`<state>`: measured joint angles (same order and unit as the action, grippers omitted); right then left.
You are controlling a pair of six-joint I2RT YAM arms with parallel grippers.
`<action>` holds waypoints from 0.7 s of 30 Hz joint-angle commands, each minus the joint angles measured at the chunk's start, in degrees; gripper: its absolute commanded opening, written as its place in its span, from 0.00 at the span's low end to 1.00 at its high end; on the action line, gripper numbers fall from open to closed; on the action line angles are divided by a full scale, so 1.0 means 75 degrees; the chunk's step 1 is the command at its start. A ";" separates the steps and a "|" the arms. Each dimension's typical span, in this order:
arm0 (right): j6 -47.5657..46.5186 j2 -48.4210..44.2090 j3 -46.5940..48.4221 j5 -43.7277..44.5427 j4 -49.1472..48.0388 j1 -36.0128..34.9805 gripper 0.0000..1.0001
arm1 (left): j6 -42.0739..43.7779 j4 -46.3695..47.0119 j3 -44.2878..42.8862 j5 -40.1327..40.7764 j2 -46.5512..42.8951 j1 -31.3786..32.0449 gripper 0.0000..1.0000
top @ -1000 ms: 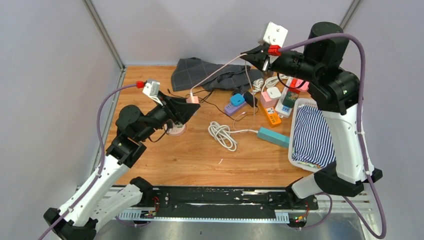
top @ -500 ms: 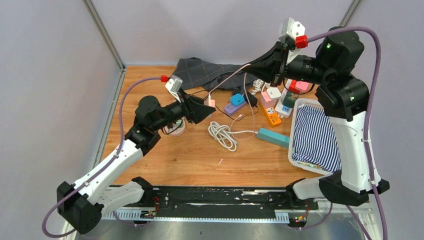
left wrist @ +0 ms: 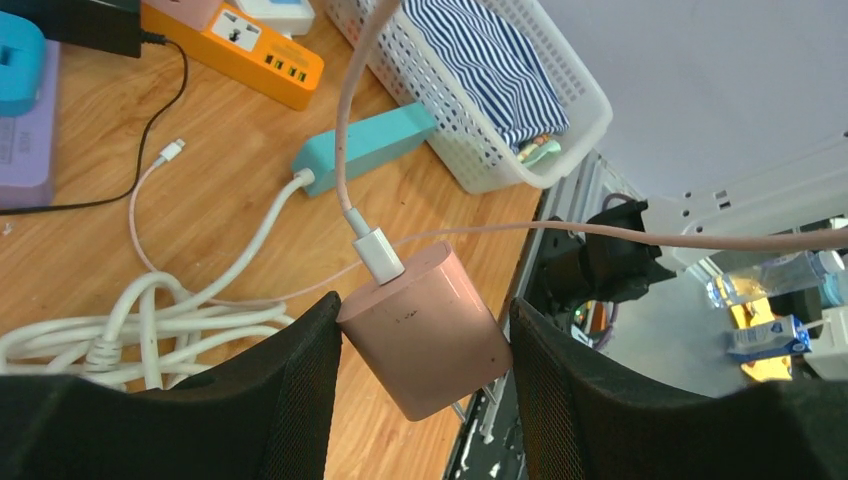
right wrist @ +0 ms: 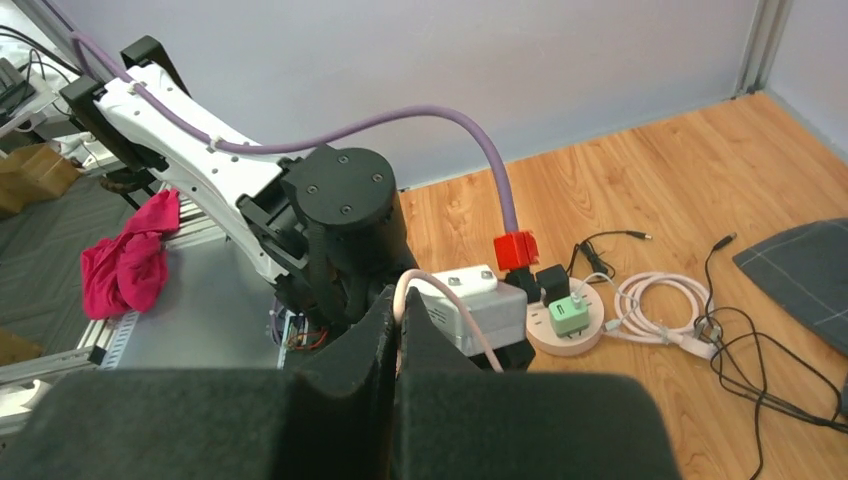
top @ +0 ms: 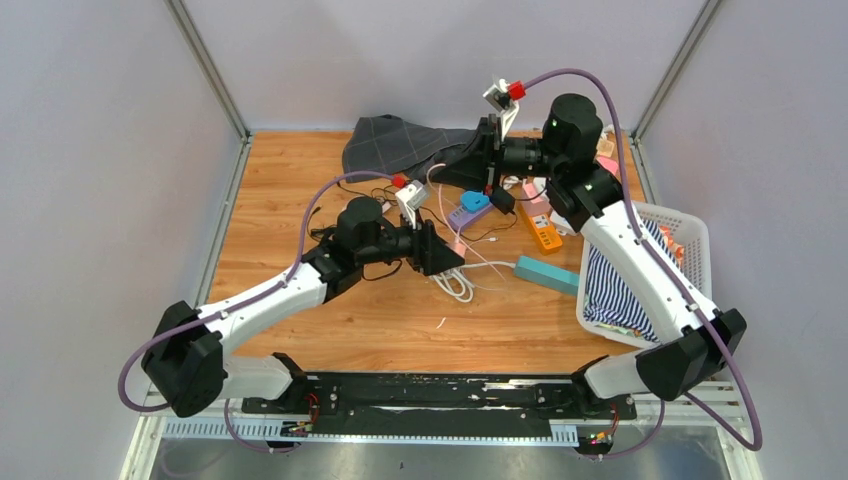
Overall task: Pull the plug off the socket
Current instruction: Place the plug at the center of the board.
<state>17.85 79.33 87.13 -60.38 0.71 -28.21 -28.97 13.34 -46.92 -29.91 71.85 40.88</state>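
Left gripper (left wrist: pixel 420 345) has its jaws about halfway apart, clamped on both sides of the rounded pink charger block (left wrist: pixel 440 360), held off the table w/ its port end tilted up. In top view the left gripper (top: pixel 440 256) sits just left of the long teal power strip (top: pixel 547 273), above the white coiled cord (left wrist: pixel 130 320) whose lead runs into that strip's end.

The small white USB plug (left wrist: pixel 378 253) is seated in the block's top face, not pulled out. The thin pink cable (left wrist: pixel 345 120) climbs from it, passing in front of the teal power strip in the left wrist view.

Right gripper (top: pixel 458 172) is behind the strip and to its left, raised above the table. Right wrist view: its fingers are pressed fully together, w/ the pink cable (right wrist: pixel 470 320) pinched btwn them and looping out just past the tips.

White lattice plastic basket (top: pixel 690 225) holding blue-striped cloth is just right of the strip.
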 commanded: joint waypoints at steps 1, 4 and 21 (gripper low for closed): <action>0.0300 -0.0528 -0.0202 -0.0061 -0.0951 -0.0118 0.00 | 0.0233 0.0443 -0.0144 -0.0260 0.0106 0.0080 0.00; -0.0083 -0.0671 -0.0291 0.0175 -0.0563 -0.0049 0.00 | 0.0337 0.0588 -0.0131 -0.0512 0.0060 0.0092 0.00; -0.1713 -0.1564 -0.2265 0.0214 -0.0635 0.0396 0.06 | 0.1023 0.0740 0.0733 0.0167 -0.2078 0.0043 0.00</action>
<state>13.78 71.26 71.57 -58.89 -6.24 -26.20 -23.83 16.34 -43.72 -32.03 63.07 41.39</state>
